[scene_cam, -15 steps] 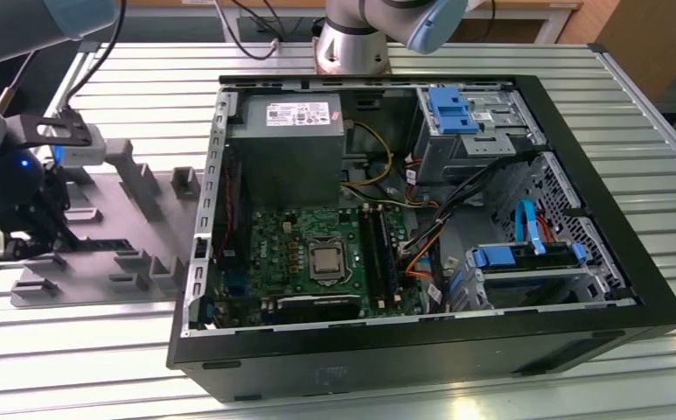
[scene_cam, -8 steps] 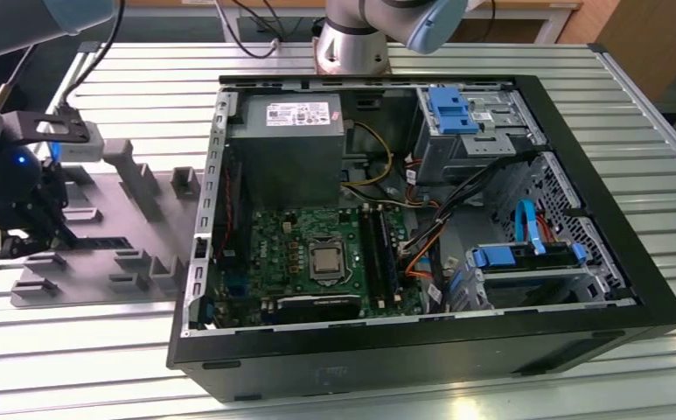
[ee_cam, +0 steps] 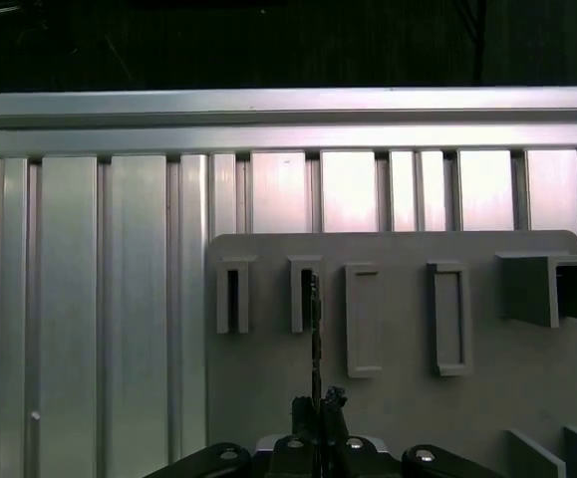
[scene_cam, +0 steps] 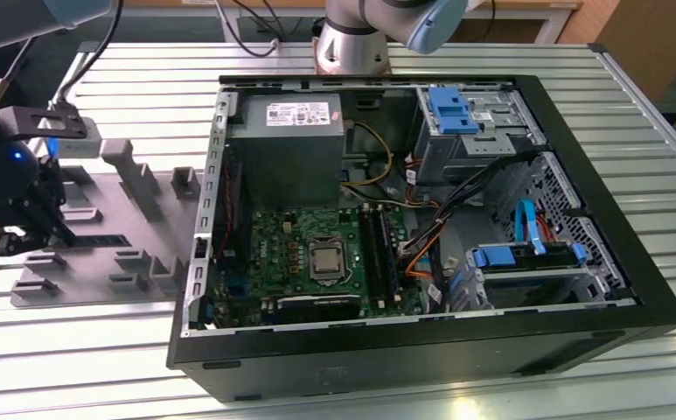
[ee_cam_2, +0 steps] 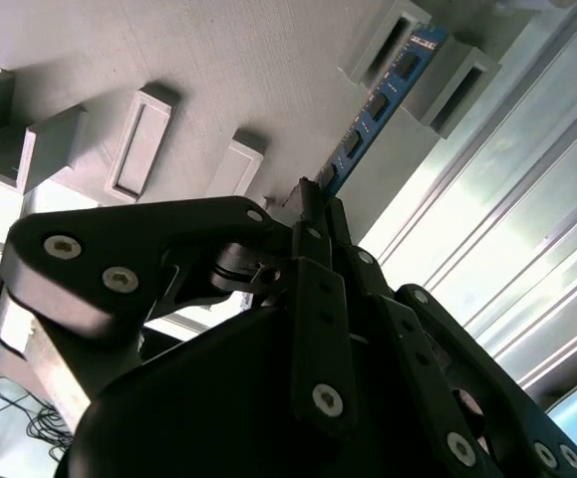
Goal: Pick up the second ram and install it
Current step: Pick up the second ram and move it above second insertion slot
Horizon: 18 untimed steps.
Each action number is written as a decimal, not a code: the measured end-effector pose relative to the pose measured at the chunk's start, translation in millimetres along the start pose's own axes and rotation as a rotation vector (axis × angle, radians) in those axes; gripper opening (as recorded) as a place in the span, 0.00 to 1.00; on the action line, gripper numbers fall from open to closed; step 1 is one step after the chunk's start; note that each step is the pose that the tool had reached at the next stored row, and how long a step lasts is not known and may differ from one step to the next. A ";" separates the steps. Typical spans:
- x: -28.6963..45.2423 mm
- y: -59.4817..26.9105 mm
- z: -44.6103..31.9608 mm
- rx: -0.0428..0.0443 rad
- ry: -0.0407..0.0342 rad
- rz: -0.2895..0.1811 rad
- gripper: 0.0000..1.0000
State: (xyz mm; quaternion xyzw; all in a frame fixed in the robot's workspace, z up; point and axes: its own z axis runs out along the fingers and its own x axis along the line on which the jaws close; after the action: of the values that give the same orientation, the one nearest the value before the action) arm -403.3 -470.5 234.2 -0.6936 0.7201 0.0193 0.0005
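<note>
The second ram [ee_cam_2: 373, 110] is a thin blue board with dark chips. It is held above the grey fixture plate [ee_cam_2: 218, 80], its far end clear of the grey holder blocks [ee_cam_2: 445, 72]. My gripper [ee_cam_2: 313, 204] is shut on its near end, with the black fingers [ee_cam_2: 306, 254] pressed against both faces. In the first wrist view the ram [ee_cam: 315, 329] shows edge-on, running from over a slot holder [ee_cam: 303, 294] down to the gripper [ee_cam: 318, 406]. In the exterior view the gripper [scene_cam: 48, 234] is low over the plate at that view's left, with the dark ram [scene_cam: 102, 238] beside it.
The open computer case [scene_cam: 617, 289] fills the middle of the exterior view. Its green motherboard [scene_cam: 279, 254] carries long black memory slots [scene_cam: 375, 249]. Upright grey holders [scene_cam: 139, 179] stand on the fixture plate [scene_cam: 93, 276]. The ribbed metal table [scene_cam: 81, 350] lies underneath.
</note>
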 end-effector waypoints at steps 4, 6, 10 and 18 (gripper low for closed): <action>-0.1 0.1 -2.5 0.0000 0.0000 0.000 0.14; -0.2 0.1 -3.7 -0.0001 0.0001 0.000 0.14; -0.3 0.2 -6.0 0.0000 0.0000 0.000 0.14; -0.5 0.3 -10.5 0.0000 0.0000 0.000 0.14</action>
State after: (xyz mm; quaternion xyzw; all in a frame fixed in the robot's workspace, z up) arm -403.3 -470.3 244.7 -0.6935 0.7202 0.0193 0.0005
